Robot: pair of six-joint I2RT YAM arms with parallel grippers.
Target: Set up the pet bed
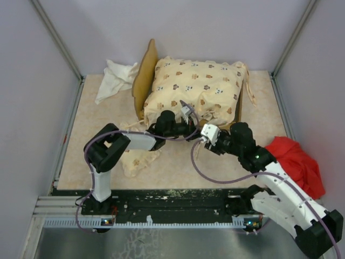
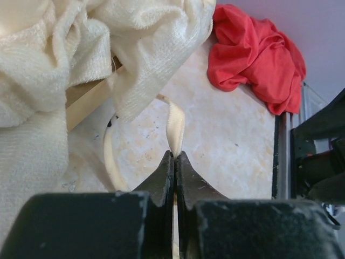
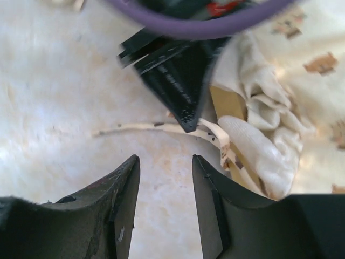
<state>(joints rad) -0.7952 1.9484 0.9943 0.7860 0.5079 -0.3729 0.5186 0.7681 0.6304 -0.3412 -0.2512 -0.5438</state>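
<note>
The pet bed's light wooden frame (image 1: pixel 144 75) stands at the back of the table, and the cream animal-print cushion (image 1: pixel 197 86) lies bunched on it. The small matching pillow (image 1: pixel 137 162) lies on the table by the left arm. My left gripper (image 2: pixel 176 154) is shut on a cream tie strap (image 2: pixel 175 124) that hangs from the cushion's front edge (image 2: pixel 145 48). In the right wrist view, my right gripper (image 3: pixel 165 159) stands open just short of that strap (image 3: pixel 140 128), with nothing between its fingers. The left gripper's black fingertips (image 3: pixel 183 102) pinch the strap beside the frame's rail (image 3: pixel 226 102).
A crumpled red cloth (image 1: pixel 296 162) lies at the right of the table, near the right arm. A plain white cloth (image 1: pixel 115 78) lies at the back left, beside the headboard. Both grippers (image 1: pixel 193 122) (image 1: pixel 200 134) meet at the bed's front edge.
</note>
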